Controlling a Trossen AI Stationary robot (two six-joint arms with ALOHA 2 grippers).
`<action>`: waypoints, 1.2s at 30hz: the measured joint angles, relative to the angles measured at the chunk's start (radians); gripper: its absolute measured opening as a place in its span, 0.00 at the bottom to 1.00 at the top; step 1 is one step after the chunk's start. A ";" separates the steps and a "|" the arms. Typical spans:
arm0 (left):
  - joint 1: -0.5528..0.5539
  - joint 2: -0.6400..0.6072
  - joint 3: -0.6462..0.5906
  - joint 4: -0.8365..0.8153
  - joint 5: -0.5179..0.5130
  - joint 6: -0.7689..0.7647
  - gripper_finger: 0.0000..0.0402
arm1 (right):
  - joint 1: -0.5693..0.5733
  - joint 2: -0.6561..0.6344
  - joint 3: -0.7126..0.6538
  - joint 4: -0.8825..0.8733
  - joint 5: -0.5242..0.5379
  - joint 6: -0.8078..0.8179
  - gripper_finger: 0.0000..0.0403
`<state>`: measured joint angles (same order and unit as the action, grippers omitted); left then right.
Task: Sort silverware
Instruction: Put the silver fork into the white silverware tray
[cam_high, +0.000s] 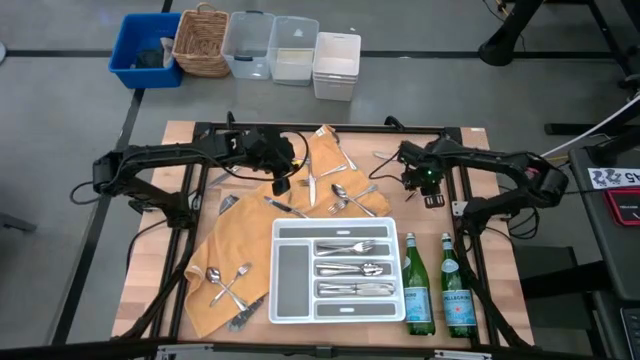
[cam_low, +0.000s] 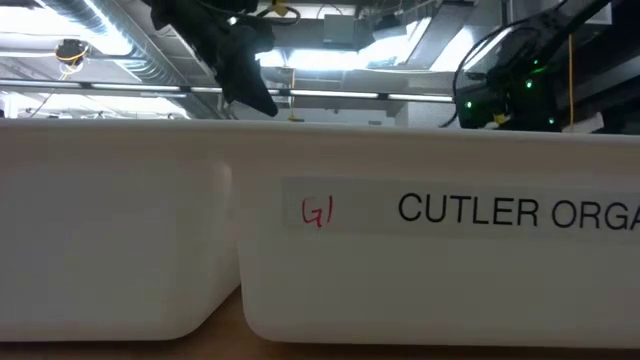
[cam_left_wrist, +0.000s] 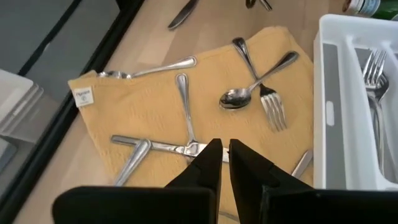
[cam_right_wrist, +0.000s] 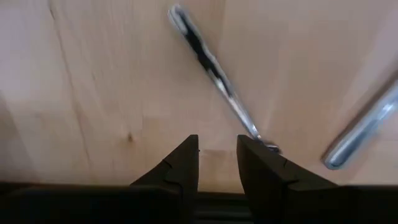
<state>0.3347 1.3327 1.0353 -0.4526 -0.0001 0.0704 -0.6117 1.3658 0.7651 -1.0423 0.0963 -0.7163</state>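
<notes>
Knife (cam_left_wrist: 163, 147) just beyond left fingers (cam_left_wrist: 208, 163)

The silverware (cam_high: 338, 196) lies scattered below me: shiny forks, spoons and knives flat on the yellow cloth (cam_high: 225, 250), some crossing each other, a spoon and fork (cam_high: 226, 284) near its lower end. More pieces lie sorted lengthwise in the white tray (cam_high: 278, 300), and a few (cam_right_wrist: 214, 74) rest on bare wood.

Green bottles (cam_high: 418, 288): two. White tray (cam_high: 283, 300): one. Yellow cloth (cam_high: 215, 250): one. Bins (cam_high: 248, 44) behind table: five.
</notes>
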 joint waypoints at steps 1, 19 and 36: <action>0.000 0.000 -0.003 0.002 0.000 -0.008 0.05 | 0.000 0.016 -0.003 0.006 0.009 -0.001 0.27; -0.008 0.000 -0.015 0.045 0.000 -0.076 0.05 | 0.000 0.130 -0.008 0.083 0.116 -0.094 0.27; -0.009 0.000 -0.014 0.044 0.000 -0.090 0.05 | -0.149 0.236 -0.002 0.122 0.071 -0.105 0.27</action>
<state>0.3256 1.3331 1.0209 -0.4081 -0.0002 -0.0193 -0.7604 1.6015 0.7628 -0.9201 0.1669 -0.8211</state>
